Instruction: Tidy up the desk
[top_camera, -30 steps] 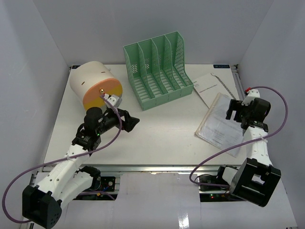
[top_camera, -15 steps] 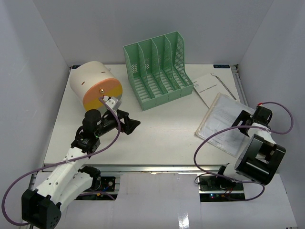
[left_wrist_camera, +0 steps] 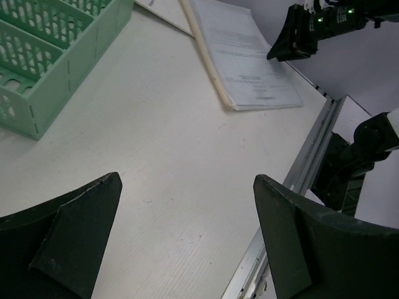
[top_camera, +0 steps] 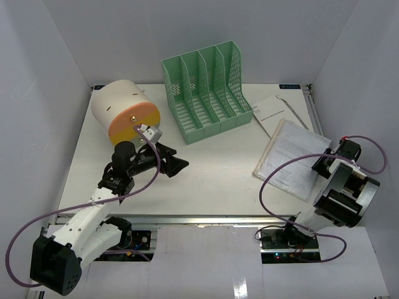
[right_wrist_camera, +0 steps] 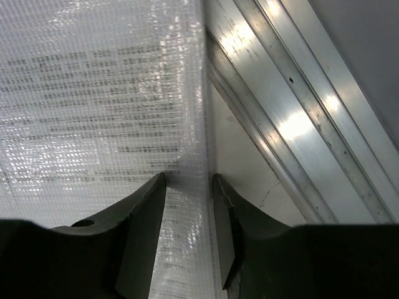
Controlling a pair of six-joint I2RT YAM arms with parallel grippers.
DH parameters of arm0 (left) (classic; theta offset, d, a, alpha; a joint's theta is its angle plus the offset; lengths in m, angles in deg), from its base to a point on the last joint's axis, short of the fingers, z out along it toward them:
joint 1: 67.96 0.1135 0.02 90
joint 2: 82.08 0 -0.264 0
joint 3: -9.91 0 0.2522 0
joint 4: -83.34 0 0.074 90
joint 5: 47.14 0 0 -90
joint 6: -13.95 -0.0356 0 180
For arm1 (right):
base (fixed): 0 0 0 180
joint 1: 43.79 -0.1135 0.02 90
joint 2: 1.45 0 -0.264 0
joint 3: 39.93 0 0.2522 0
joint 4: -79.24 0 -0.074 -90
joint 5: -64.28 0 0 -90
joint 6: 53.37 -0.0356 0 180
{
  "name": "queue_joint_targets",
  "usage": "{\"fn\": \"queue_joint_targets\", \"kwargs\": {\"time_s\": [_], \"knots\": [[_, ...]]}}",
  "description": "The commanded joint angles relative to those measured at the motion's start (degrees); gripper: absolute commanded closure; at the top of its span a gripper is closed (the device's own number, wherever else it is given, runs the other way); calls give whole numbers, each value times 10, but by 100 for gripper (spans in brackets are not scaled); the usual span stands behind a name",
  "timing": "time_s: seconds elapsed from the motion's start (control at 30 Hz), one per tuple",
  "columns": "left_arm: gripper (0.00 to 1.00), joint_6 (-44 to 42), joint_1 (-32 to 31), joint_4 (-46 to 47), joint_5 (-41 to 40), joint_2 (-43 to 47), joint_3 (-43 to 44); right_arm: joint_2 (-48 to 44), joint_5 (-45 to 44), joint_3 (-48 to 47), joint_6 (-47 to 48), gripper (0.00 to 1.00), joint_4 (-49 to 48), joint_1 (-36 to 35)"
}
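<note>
White walls (top_camera: 56,75) close in the desk (top_camera: 212,180), a flat white top filling the booth, with a metal rail (top_camera: 206,218) along its front edge. It looks only partly tidy: a green file rack (top_camera: 206,87) stands at the back, a cream drum (top_camera: 121,109) lies at the left, and a clear plastic sleeve (top_camera: 290,156) lies askew at the right. The step in hand appears to be picking up that sleeve. The right gripper (top_camera: 321,163) sits at its right edge, jaws narrowly apart with the edge between them, not visibly pinching. Next it likely must close on the edge and lift toward the rack. The left gripper (top_camera: 174,159) hovers spread wide over bare desk.
</note>
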Motion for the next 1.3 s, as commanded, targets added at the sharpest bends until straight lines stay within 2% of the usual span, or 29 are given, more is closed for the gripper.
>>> {"fn": "queue_joint_targets", "kwargs": {"time_s": [0.0, 0.2, 0.43, 0.57, 0.73, 0.83, 1.0, 1.17, 1.27], "knots": [[2, 70, 0, 81, 63, -40, -8, 66, 109, 23, -12, 70, 47, 20], [2, 141, -17, 183, 60, -149, 3, 32, 190, 35, 10, 92, 44, 42], [2, 111, -117, 189, -43, -346, 109, -34, 304, 39, 47, 92, 55, 44], [2, 121, -131, 202, -54, -456, 183, -64, 354, 33, 62, 92, 79, 44], [2, 125, -154, 218, -46, -518, 236, -124, 422, 25, 92, 92, 94, 46], [2, 80, -196, 213, -60, -522, 254, -144, 465, 23, 75, 92, 90, 45], [2, -56, -277, 234, -103, -506, 253, -157, 525, 34, 14, 92, 49, 44], [2, -233, -355, 334, -145, -502, 197, -150, 551, 35, -41, 92, 21, 43], [2, -310, -404, 413, -177, -527, 171, -144, 554, 29, -47, 92, 23, 41]]}}
